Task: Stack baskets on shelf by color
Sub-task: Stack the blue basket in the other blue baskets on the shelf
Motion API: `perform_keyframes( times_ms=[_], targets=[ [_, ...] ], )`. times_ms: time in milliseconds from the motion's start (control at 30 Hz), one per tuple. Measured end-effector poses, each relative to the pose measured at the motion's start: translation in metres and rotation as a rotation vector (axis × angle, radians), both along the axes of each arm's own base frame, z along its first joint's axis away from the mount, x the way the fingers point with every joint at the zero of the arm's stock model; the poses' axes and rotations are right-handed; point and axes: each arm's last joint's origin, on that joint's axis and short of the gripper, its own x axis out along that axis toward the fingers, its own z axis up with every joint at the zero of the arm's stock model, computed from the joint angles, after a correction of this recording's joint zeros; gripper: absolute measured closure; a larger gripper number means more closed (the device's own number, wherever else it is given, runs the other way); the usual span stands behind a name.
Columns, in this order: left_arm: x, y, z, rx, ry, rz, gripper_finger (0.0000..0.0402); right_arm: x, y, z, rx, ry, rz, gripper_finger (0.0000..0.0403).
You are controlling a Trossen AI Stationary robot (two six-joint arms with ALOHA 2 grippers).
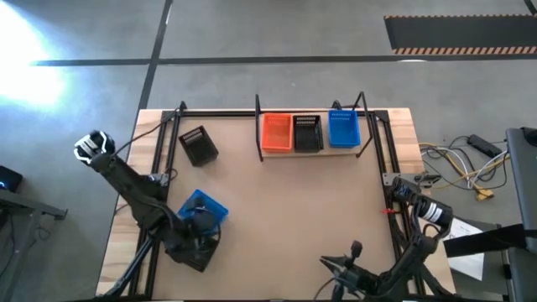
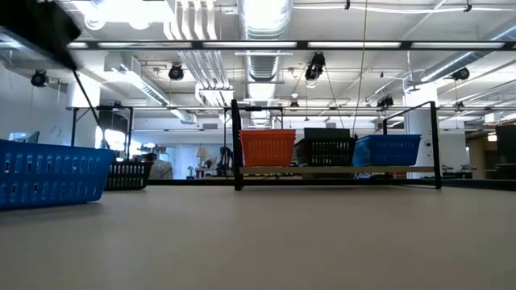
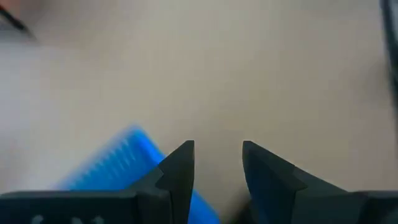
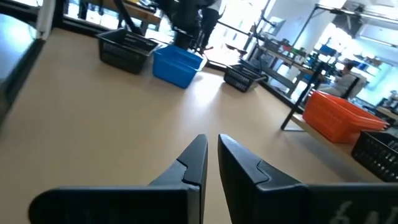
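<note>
Wooden tabletop (image 1: 294,218), shelf (image 1: 352,152) at far edge already carrying orange basket (image 1: 276,132), black basket (image 1: 307,132) and blue one (image 1: 343,128). Step in hand, seemingly: pickup of loose blue basket (image 1: 207,204) near front left. Left gripper (image 3: 217,165) just above it, parted, nothing visibly held. Right gripper (image 4: 212,157) waiting front right, nearly closed, empty. Next: firm pinch on rim, then carry onto blue stack

Basket colours on the shelf and desk
The shelf (image 1: 353,152) holds an orange basket (image 1: 276,132), a black basket (image 1: 307,132) and a blue basket (image 1: 343,128); the light brown desk (image 1: 285,210) carries another blue basket (image 1: 204,204) and two more black baskets (image 1: 199,144).
</note>
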Motion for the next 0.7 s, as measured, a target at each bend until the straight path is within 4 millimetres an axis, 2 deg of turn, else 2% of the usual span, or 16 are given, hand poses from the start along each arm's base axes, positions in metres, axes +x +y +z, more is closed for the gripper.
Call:
perform_keyframes(
  times_ms=[167,400,533,700],
  targets=[
    [-0.012,0.001,-0.011,-0.189,0.239,0.029,0.0282,0.014,-0.007,0.0,0.003,-0.002,-0.038,0.0371],
    [-0.008,0.006,-0.021,-0.206,0.233,0.14,0.0276,0.024,-0.013,0.0,-0.004,0.009,-0.07,0.0371],
    [-0.003,0.01,-0.017,-0.229,0.192,0.164,0.0245,0.026,-0.005,0.007,-0.047,0.036,-0.048,0.0371],
    [0.006,0.017,-0.021,-0.222,0.19,0.218,0.0183,0.024,0.007,0.017,-0.081,0.055,-0.015,0.0371]
  ],
)
